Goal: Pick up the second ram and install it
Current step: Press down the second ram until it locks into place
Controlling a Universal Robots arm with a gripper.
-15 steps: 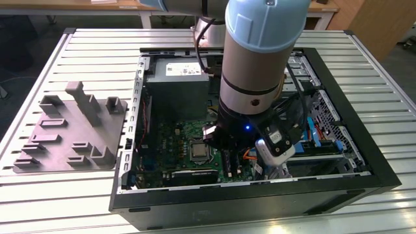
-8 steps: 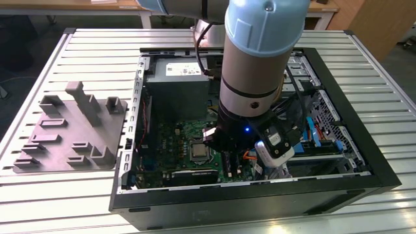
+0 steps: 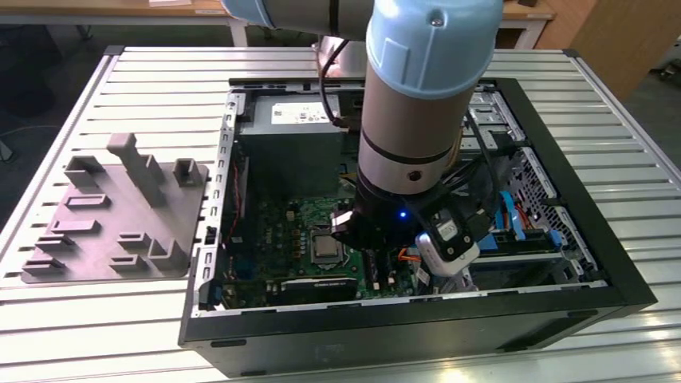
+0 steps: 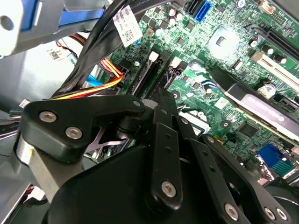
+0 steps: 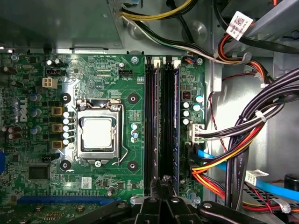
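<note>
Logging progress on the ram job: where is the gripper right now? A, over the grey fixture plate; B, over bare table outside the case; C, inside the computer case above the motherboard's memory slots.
C: in the first wrist view the gripper sits over the black memory slots of the green motherboard.

Arm: fat grey-silver tube links, pale blue caps at the joints, black band near the wrist, small blue light lit on the wrist. Black cable runs along the link. White and black camera module strapped beside the wrist. Gripper: matte black linkage bars with silver screw heads and pivot pins, over a grey metal body in the second wrist view.
</note>
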